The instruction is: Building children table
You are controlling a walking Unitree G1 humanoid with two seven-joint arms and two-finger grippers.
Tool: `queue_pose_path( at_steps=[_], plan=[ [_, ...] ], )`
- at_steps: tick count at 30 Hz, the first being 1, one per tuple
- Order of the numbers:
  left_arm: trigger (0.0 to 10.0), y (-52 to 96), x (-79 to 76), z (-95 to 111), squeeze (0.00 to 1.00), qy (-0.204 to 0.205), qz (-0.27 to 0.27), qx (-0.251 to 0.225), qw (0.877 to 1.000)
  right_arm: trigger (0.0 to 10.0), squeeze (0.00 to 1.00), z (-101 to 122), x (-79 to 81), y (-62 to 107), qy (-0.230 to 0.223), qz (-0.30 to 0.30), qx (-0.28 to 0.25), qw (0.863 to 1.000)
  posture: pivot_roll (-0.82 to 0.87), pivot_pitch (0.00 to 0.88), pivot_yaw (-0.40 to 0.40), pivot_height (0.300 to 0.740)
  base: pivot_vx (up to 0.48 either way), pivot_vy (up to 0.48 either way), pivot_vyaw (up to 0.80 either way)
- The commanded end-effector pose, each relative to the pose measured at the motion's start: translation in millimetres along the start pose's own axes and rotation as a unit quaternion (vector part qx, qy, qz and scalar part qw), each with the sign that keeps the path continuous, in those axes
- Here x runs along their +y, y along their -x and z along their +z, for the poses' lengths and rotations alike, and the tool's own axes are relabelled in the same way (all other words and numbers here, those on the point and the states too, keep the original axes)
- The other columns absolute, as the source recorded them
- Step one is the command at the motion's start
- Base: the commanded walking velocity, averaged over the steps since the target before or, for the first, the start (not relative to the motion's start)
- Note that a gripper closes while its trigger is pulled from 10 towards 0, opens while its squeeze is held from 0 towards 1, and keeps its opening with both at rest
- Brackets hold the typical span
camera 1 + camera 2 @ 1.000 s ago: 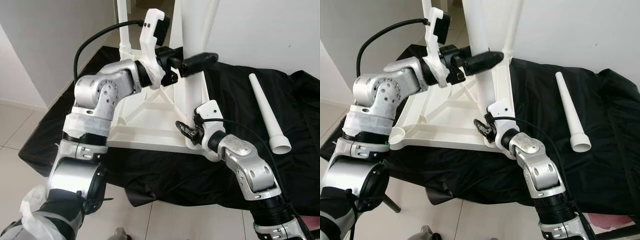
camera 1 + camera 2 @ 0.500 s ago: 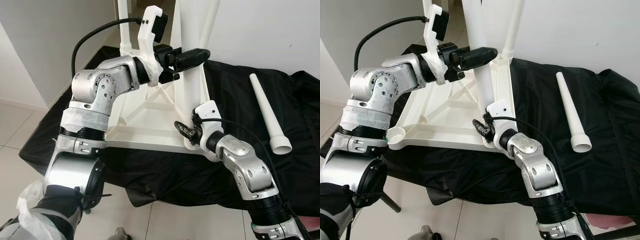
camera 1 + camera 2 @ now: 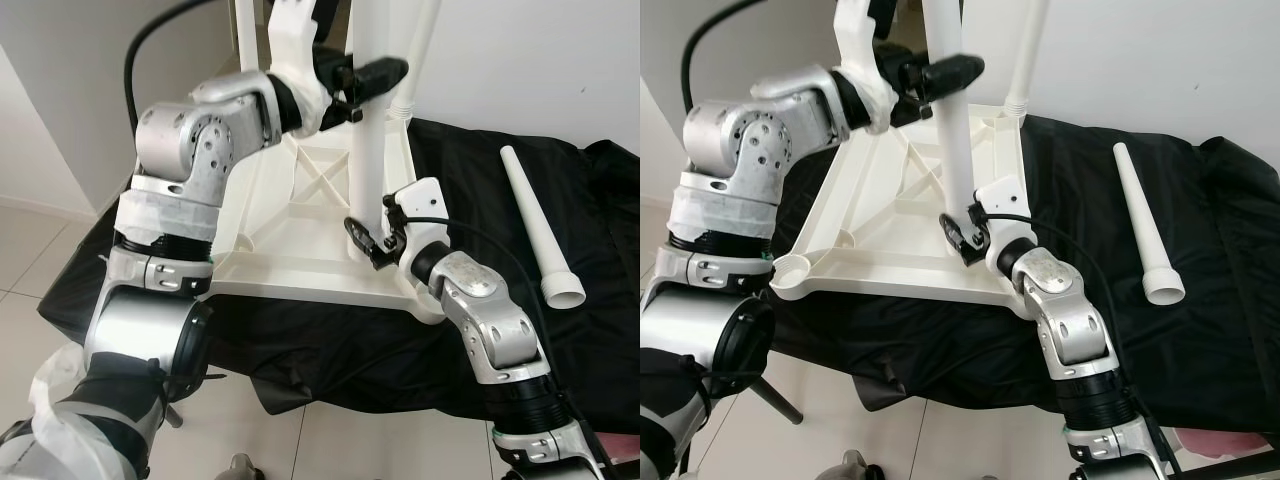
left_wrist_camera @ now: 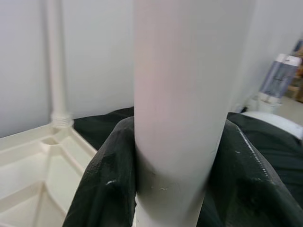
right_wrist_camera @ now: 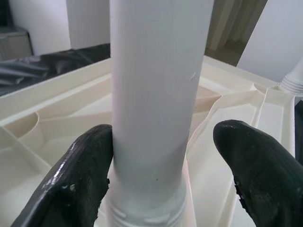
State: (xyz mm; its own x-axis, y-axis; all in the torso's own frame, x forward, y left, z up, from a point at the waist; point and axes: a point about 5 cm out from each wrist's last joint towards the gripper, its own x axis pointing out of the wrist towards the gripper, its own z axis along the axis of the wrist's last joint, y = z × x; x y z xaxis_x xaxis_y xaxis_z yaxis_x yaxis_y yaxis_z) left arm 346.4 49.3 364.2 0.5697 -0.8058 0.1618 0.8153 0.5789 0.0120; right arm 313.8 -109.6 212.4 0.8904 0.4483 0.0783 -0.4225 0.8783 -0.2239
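The white table top [image 3: 290,270] lies upside down on a black cloth [image 3: 470,180]. A white leg [image 3: 365,150] is held up over the table top, inward of its near right corner. My left gripper [image 3: 375,72] is shut on this leg high up, and in the left wrist view its black fingers [image 4: 104,189] wrap the leg [image 4: 184,94]. At the leg's base, my right gripper [image 3: 362,240] is open around it. In the right wrist view one finger [image 5: 80,175] touches the leg [image 5: 156,94] and the other [image 5: 251,161] stands apart.
A loose white leg [image 3: 535,225] lies on the cloth to the right. Two more legs [image 3: 245,40] [image 3: 415,50] stand at the far corners. The near left corner has an open socket [image 3: 790,270]. A white wall is behind, with tiled floor in front and at the left.
My left gripper has risen with its hold on the leg. My right gripper has moved up and inward to the leg's base. The table top lies much as before.
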Motion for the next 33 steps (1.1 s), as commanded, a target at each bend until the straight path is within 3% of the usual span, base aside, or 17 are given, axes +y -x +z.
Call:
queue_pose_path(
  at_steps=[1, 7, 20, 25, 33],
  plan=[
    [10.0, -0.1, 1.3, 9.6, 0.0, -0.029, 0.037, -0.01, 0.999, 10.0, 0.0, 1.7, -3.9, -1.3, 0.005, -0.017, -0.005, 1.0, 0.02, 0.055, -0.003, 0.74, 0.0, 0.0, 0.0],
    [10.0, -8.3, -3.5, 22.7, 0.0, -0.066, 0.089, -0.036, 0.993, 10.0, 0.0, 5.4, 3.1, -15.1, 0.008, -0.07, -0.031, 0.997, 0.02, 0.062, -0.017, 0.74, 0.0, 0.0, 0.0],
    [10.0, -17.0, -17.1, 30.6, 0.0, -0.037, 0.098, -0.066, 0.992, 10.0, 0.0, 3.7, 7.3, -42.2, 0.025, -0.148, -0.051, 0.987, 0.03, 0.053, -0.03, 0.74, 0.0, 0.0, 0.0],
    [10.0, -21.1, -21.5, 31.6, 0.0, -0.033, 0.098, -0.072, 0.992, 10.0, 0.0, 4.4, 12.0, -57.5, 0.048, -0.153, -0.06, 0.985, 0.04, 0.048, -0.041, 0.74, 0.0, 0.0, 0.0],
    [10.0, -23.5, -21.5, 33.1, 0.0, -0.032, 0.101, -0.076, 0.991, 10.0, 0.0, 4.1, 12.8, -66.5, 0.069, -0.164, -0.068, 0.982, 0.05, 0.046, -0.048, 0.74, 0.0, 0.0, 0.0]
  ],
)
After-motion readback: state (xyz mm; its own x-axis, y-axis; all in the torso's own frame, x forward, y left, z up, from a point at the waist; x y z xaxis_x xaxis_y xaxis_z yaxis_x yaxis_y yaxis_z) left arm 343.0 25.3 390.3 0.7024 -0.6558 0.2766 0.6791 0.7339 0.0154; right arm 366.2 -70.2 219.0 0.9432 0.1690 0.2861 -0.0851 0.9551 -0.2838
